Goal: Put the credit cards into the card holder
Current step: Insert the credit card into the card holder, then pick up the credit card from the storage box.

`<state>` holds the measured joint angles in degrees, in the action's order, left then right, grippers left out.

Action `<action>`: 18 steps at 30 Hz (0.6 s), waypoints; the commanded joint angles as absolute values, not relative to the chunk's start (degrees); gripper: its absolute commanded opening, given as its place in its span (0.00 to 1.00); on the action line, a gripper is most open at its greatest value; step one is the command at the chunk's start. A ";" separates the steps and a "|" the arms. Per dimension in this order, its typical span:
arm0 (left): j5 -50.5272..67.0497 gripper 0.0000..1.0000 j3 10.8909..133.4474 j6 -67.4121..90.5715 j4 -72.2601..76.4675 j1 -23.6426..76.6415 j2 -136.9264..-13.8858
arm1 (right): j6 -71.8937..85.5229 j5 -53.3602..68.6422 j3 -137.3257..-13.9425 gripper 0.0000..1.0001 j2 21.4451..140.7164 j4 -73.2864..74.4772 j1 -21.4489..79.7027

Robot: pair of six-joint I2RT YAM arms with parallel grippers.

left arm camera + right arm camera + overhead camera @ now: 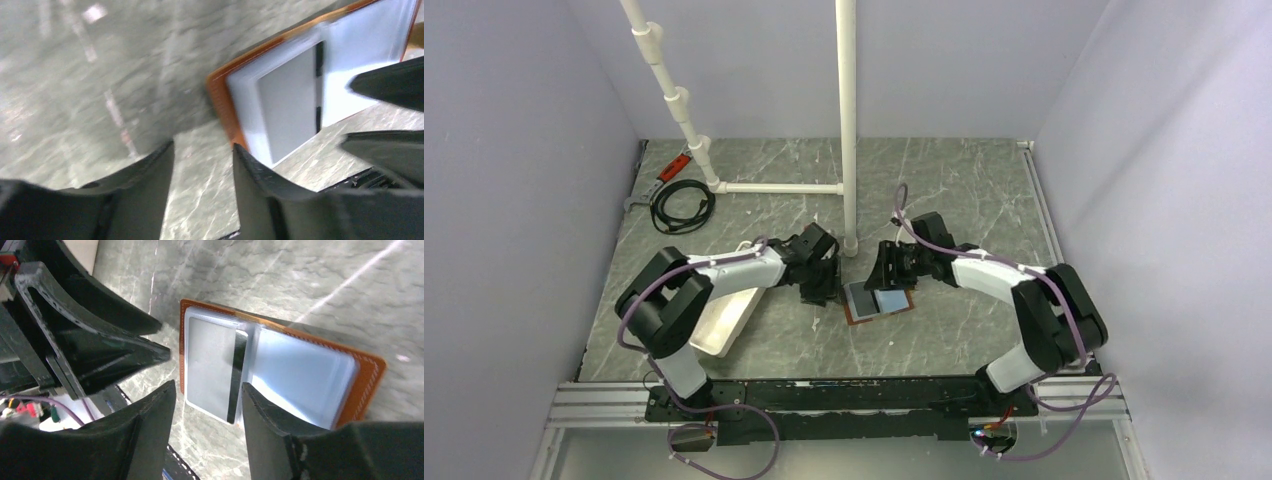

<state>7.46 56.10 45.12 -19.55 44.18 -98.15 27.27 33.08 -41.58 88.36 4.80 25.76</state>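
The card holder [877, 301] lies open on the marble table, reddish-brown border around pale plastic pockets. A grey-silver card [210, 360] with a black stripe lies on its left half, also in the left wrist view [287, 105]. Its right half [300, 375] looks light blue; I cannot tell whether that is a card or the pocket. My left gripper [819, 290] is open and empty just left of the holder [220, 95], low over the table [202, 147]. My right gripper [889, 275] is open and empty at the holder's far edge, over the grey card's end [208, 386].
A long white tray [729, 320] lies left of the holder, under the left arm. White pipes [847, 120] stand just behind both grippers. A coiled black cable [682, 205] and a red tool [674, 165] lie at the back left. Walls close both sides.
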 commanded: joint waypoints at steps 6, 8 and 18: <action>13.39 0.80 53.10 40.99 -40.34 31.86 -71.96 | 24.72 26.23 -39.02 0.61 72.47 13.21 24.96; 15.27 0.85 53.47 40.51 -41.96 23.98 -66.82 | 24.62 26.28 -38.43 0.63 70.74 12.71 24.96; 16.53 0.94 51.91 53.51 -31.39 5.64 -71.93 | 25.41 28.18 -37.05 0.62 67.88 12.58 24.96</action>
<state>15.42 52.71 46.72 -36.05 6.83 -67.94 25.91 27.62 -37.74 70.96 12.38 24.99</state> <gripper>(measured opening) 0.935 0.625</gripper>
